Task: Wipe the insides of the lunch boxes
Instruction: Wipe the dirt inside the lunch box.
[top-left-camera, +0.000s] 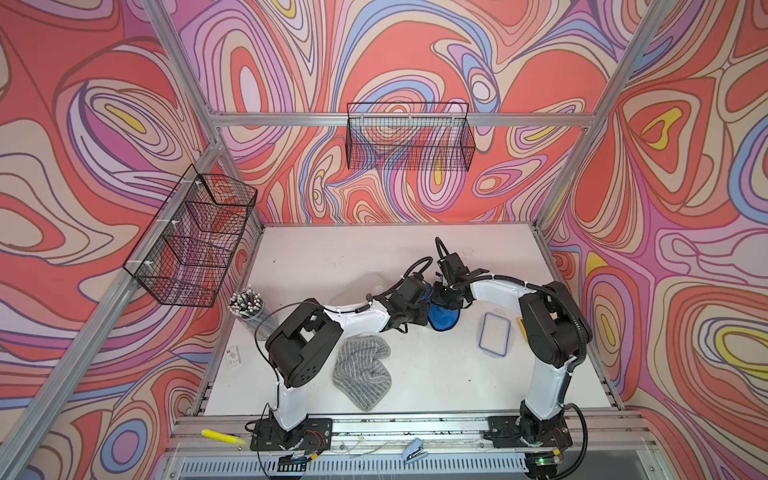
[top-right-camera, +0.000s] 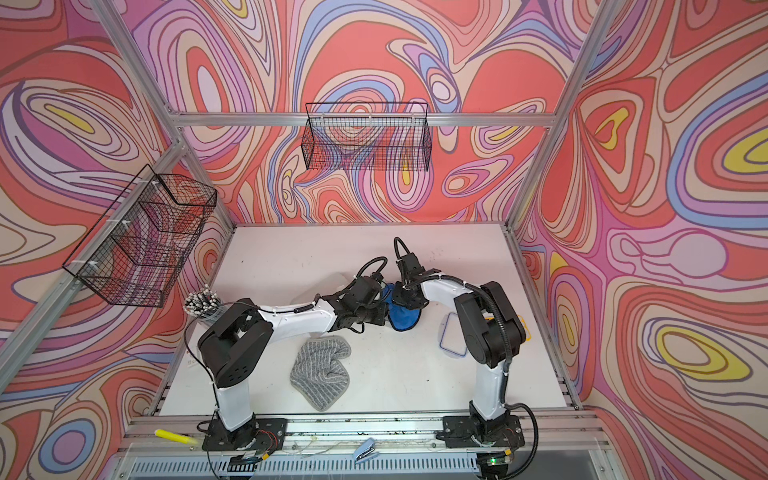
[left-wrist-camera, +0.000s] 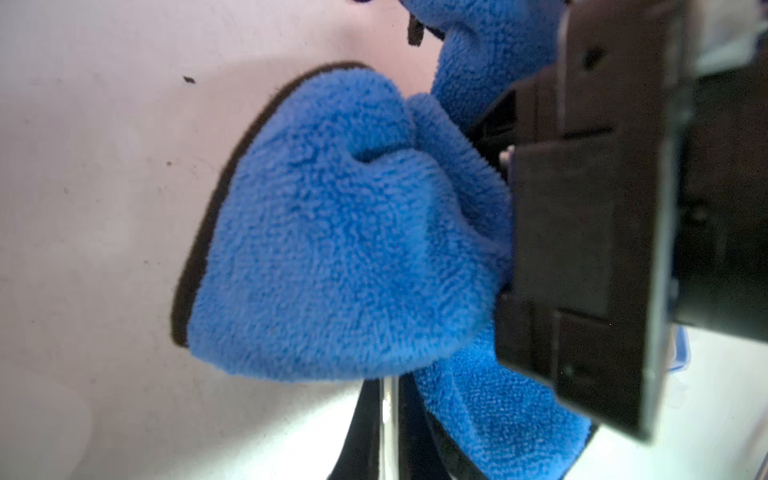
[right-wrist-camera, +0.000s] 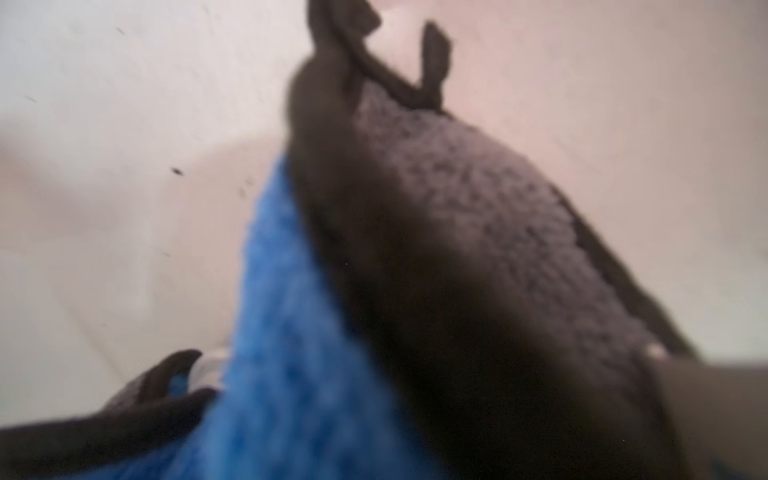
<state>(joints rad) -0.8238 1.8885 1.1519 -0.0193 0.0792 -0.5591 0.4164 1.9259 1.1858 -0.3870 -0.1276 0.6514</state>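
Observation:
A blue cloth (top-left-camera: 444, 320) hangs bunched between the two arms at mid-table, and my right gripper (top-left-camera: 449, 300) is shut on its top. In the left wrist view the blue cloth (left-wrist-camera: 345, 249) bulges over the left gripper's fingertips beside the right gripper's black body (left-wrist-camera: 582, 249). My left gripper (left-wrist-camera: 390, 415) is shut on the blue cloth; in a top view the left gripper (top-left-camera: 420, 316) sits right beside the cloth. A clear lunch box (top-left-camera: 361, 286) shows faintly behind the left forearm. The right wrist view is blurred, filled by the blue cloth (right-wrist-camera: 299, 374).
A grey striped cloth (top-left-camera: 361, 374) lies crumpled at the front centre. A blue-rimmed lid (top-left-camera: 494, 334) lies flat on the right, with a yellow calculator (top-left-camera: 520, 325) mostly hidden behind the right arm. A cup of pencils (top-left-camera: 247, 305) stands at the left. Two wire baskets (top-left-camera: 409, 137) hang on the walls.

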